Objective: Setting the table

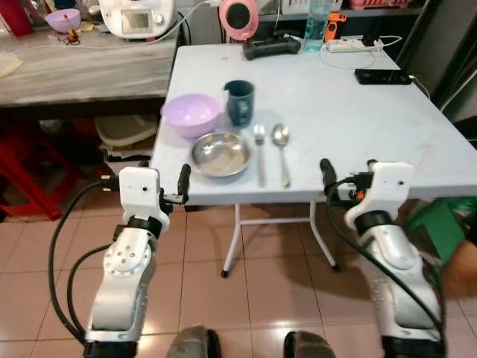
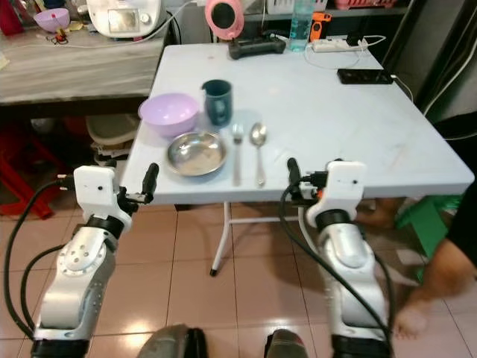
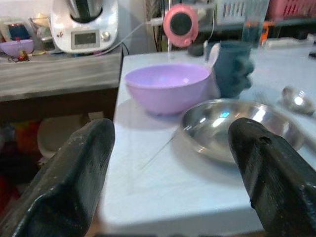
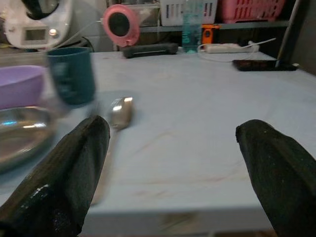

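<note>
On the white folding table (image 1: pixel 350 127) a place is laid near the front left. A steel plate (image 1: pixel 220 154) lies by the edge, with a purple bowl (image 1: pixel 192 114) and a dark teal cup (image 1: pixel 240 101) behind it. A fork (image 1: pixel 260 149) and a spoon (image 1: pixel 282 149) lie right of the plate. My left gripper (image 3: pixel 168 168) hovers open at the table's front left edge, just short of the plate. Level with the front edge, right of the spoon, my right gripper (image 4: pixel 170 168) is open. Neither holds anything.
At the table's far side stand a pink round mirror (image 1: pixel 238 18), a black device (image 1: pixel 271 48), a water bottle (image 1: pixel 316 27), a power strip (image 1: pixel 350 46) and a phone (image 1: pixel 382 76). A counter (image 1: pixel 82 67) with a white appliance (image 1: pixel 137 16) adjoins on the left. A person's leg (image 2: pixel 447 261) and green stool (image 1: pixel 443 224) are at right.
</note>
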Robot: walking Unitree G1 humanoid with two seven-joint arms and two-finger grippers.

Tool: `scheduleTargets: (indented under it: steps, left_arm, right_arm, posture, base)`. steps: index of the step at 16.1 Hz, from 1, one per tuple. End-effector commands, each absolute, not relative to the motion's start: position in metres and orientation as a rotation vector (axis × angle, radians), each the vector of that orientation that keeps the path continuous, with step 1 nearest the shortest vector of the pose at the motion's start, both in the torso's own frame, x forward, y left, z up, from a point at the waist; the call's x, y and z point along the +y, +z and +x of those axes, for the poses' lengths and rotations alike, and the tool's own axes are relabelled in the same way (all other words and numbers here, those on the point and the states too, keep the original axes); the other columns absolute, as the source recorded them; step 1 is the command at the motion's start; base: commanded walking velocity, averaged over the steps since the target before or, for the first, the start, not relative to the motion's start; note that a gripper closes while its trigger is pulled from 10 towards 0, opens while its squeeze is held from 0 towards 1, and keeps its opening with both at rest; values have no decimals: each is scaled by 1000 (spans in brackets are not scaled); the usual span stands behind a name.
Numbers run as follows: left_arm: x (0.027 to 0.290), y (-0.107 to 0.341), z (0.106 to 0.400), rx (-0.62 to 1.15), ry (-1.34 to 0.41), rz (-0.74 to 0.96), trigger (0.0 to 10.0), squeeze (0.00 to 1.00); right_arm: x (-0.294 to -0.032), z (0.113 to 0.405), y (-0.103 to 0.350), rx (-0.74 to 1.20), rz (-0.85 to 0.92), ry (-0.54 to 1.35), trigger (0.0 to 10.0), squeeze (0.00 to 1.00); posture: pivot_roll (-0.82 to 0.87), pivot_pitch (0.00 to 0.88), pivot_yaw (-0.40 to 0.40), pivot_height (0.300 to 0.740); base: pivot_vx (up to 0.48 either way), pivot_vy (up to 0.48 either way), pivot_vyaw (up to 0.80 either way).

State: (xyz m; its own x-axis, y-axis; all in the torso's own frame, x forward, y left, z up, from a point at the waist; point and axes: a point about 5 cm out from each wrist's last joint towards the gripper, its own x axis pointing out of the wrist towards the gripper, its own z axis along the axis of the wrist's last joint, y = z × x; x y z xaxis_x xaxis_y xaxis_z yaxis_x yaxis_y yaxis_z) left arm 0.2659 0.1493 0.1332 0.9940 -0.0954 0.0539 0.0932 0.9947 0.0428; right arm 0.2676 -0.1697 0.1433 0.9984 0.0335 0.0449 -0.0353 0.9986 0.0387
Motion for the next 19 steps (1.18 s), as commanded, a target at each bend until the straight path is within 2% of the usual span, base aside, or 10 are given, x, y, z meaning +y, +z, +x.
scheduleTargets:
  steps: [1, 5, 14, 19]
  left_arm:
    - [150, 138, 266, -75, -88, 46, 10000, 0]
    - [150, 141, 266, -94, -75, 58, 10000, 0]
    - [141, 150, 263, -139, -151, 45, 10000, 0]
    - [139, 151, 262, -144, -177, 44, 10000, 0]
  right_arm:
    - [-169, 267, 150, -71, 36, 45, 10000, 0]
    - [-169, 267, 150, -72, 37, 48, 10000, 0]
    - [-168, 266, 150, -72, 37, 51, 10000, 0]
    - [-168, 266, 149, -62, 47, 49, 10000, 0]
  posture:
    - [-19, 96, 55, 740]
    - [-17, 99, 55, 740]
    - [-17, 101, 54, 740]
    - [-16, 101, 54, 740]
  base:
    - [0, 458, 0]
    - [0, 445, 0]
    - [0, 0, 0]
    - [310, 0, -80]
